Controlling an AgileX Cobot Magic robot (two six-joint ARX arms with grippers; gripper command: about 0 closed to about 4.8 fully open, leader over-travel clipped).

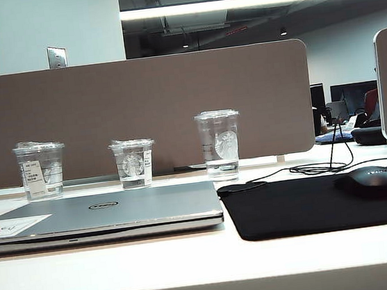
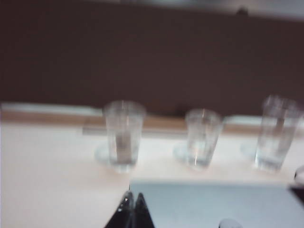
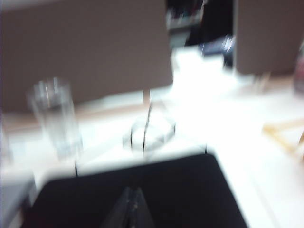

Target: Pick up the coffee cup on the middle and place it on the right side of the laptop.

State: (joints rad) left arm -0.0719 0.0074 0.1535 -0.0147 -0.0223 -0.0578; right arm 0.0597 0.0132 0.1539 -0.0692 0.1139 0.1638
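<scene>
The coffee cup [image 1: 133, 164], short, wide and clear with a pale round logo, stands upright in the middle of a row of three cups behind the laptop [image 1: 104, 217]. The left wrist view shows it blurred [image 2: 202, 137] beyond the laptop lid [image 2: 213, 204]. My left gripper [image 2: 133, 196] is shut and empty, its tips showing against the laptop's far left corner, well short of the cup. My right gripper [image 3: 132, 191] is shut and empty above the black mouse pad [image 3: 142, 194]. Neither arm appears in the exterior view.
A labelled clear cup [image 1: 40, 169] stands left of the coffee cup and a taller clear cup [image 1: 219, 143] to its right. A black mouse pad [image 1: 326, 201] with a mouse [image 1: 370, 181] and its looped cable [image 1: 322, 167] lies right of the laptop. A grey partition [image 1: 141, 112] closes the back.
</scene>
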